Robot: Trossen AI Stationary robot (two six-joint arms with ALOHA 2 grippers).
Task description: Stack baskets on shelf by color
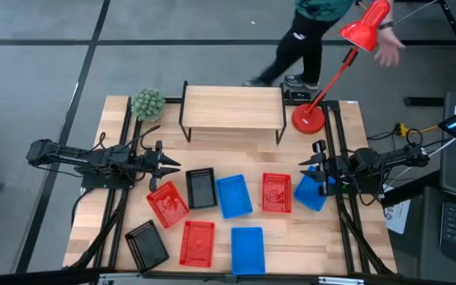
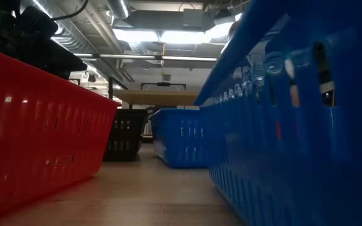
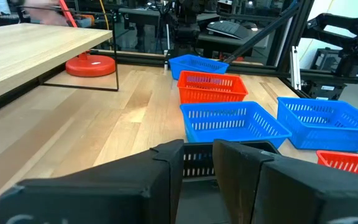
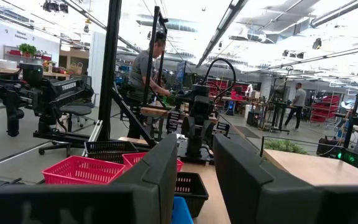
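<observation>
With nothing held and jaws a little apart, the left gripper (image 1: 169,165) is held level and high near a red basket (image 1: 167,203) and the right gripper (image 1: 310,164) likewise near a blue basket (image 1: 310,192), so a skewed descent could shove either away from the bare shelf (image 1: 233,108) beyond.

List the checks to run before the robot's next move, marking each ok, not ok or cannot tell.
1. Shelf top bare: ok, nothing sits on the shelf.
2. Left hand open and empty: ok.
3. Right hand open and empty: ok.
4. Basket near a hand: ok, a blue basket lies by the right hand.
5. Surroundings clear: not ok, a person is at the red lamp.
</observation>
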